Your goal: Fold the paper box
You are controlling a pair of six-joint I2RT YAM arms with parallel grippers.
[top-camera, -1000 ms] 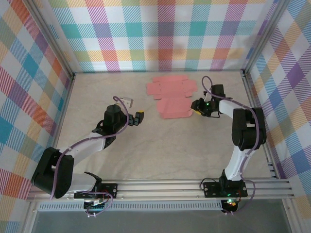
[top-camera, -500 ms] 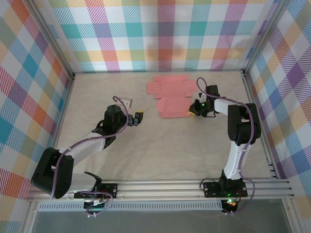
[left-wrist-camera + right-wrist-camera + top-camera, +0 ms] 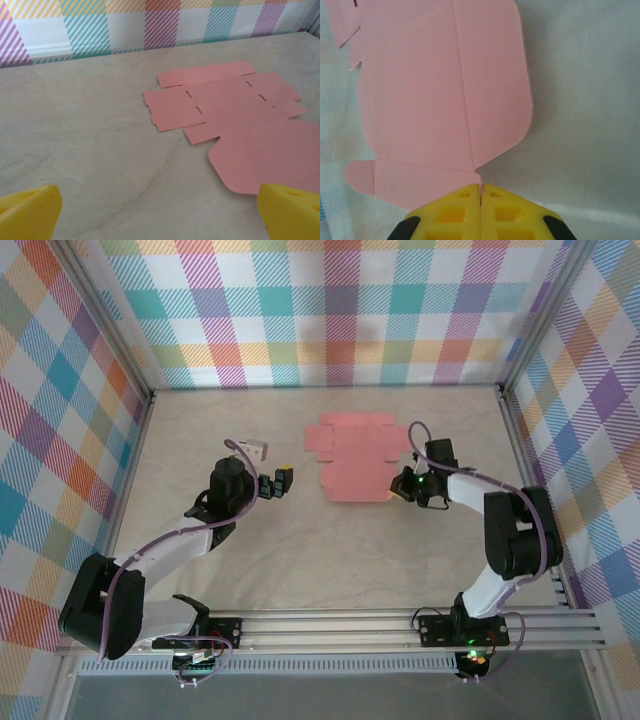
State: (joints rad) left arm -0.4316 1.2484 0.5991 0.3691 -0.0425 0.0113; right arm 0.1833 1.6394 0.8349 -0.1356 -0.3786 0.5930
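Paper box lies flat, unfolded, far-centre on table. R gripper apparently pinched shut on its edge, L gripper gaping beside it. Folding prob. barely begun; all flaps to do.

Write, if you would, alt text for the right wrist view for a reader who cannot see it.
The right pincer, yellow fingers shut together at the bottom of the frame, pinches the near edge of the paper box, a flat salmon-pink die-cut sheet, where a crease ends. The sheet spreads up and left over a pale table.
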